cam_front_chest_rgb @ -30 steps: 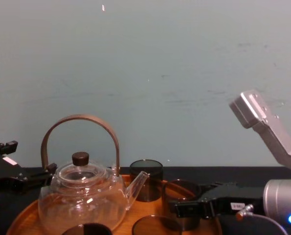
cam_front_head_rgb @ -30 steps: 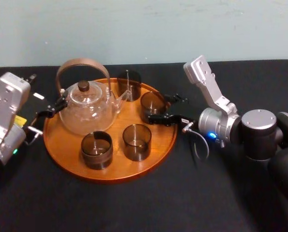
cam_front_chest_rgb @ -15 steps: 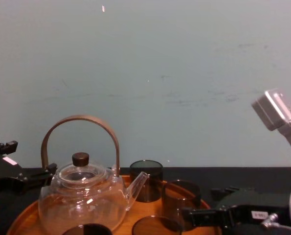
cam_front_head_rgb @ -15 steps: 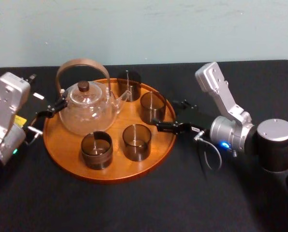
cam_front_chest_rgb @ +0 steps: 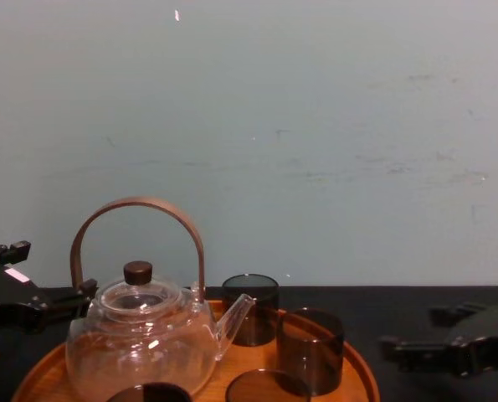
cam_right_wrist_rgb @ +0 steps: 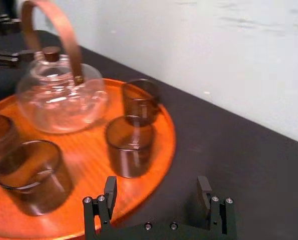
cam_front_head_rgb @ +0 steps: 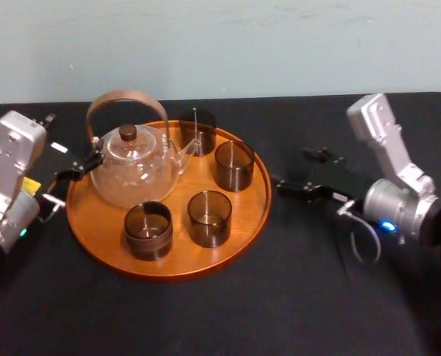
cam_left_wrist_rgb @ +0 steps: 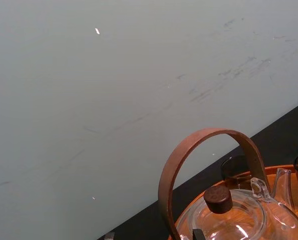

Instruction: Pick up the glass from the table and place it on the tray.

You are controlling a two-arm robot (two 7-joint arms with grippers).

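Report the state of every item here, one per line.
tray: flat on the table.
teapot: upright on the tray, lid on.
four glasses: all upright on the tray, none held.
right gripper: open, empty, over the table right of the tray.
left gripper: idle at the tray's left edge.

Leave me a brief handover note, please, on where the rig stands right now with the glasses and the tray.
Right gripper: open, empty, over the table just right of the tray.
Left gripper: idle at the tray's left edge, beside the glass teapot.
Four dark glasses stand upright on the tray, none gripped.
Done: placing looks complete.
Left: probably only parking the right arm.
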